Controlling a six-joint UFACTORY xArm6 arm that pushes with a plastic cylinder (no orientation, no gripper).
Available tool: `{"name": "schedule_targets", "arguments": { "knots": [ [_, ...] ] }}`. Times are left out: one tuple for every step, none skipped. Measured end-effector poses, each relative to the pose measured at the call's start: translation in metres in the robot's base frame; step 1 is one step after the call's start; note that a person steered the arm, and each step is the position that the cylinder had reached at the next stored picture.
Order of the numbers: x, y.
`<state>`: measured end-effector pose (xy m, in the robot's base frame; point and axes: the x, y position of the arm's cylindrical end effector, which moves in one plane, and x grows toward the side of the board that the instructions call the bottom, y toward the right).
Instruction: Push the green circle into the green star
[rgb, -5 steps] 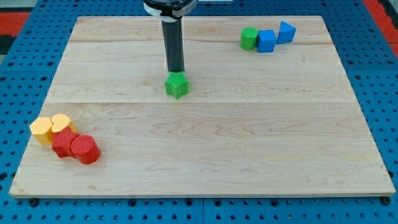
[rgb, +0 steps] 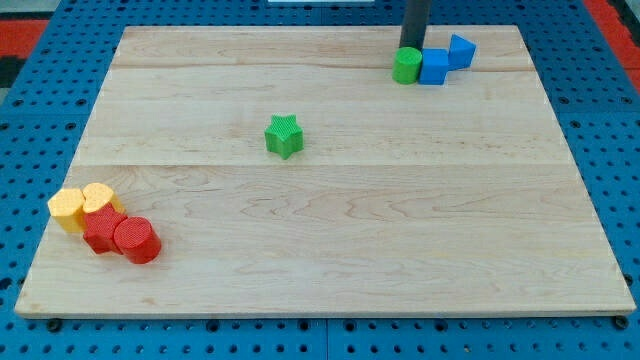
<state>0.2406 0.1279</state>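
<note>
The green circle (rgb: 406, 66) stands near the view's top right, touching a blue cube (rgb: 433, 67) on its right. The green star (rgb: 284, 135) lies near the middle of the wooden board (rgb: 330, 240), well left and below the circle. My tip (rgb: 411, 47) is right behind the green circle, at its top edge, apparently touching it. The rod rises out of the view's top.
A blue triangular block (rgb: 460, 49) sits right of the blue cube. At the view's lower left are a yellow hexagon (rgb: 67, 208), a yellow heart (rgb: 98, 198), a red star (rgb: 101, 229) and a red circle (rgb: 135, 240), clustered together.
My tip has moved from just above the green star to the view's top right, behind the green circle. The circle and blue cube have shifted slightly right.
</note>
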Motion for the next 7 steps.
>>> {"name": "schedule_targets", "arguments": {
  "knots": [
    [0.002,0.016],
    [0.020,0.018],
    [0.042,-0.006],
    [0.054,-0.029],
    [0.054,-0.031],
    [0.054,-0.031],
    [0.059,-0.033]
  ]
}}
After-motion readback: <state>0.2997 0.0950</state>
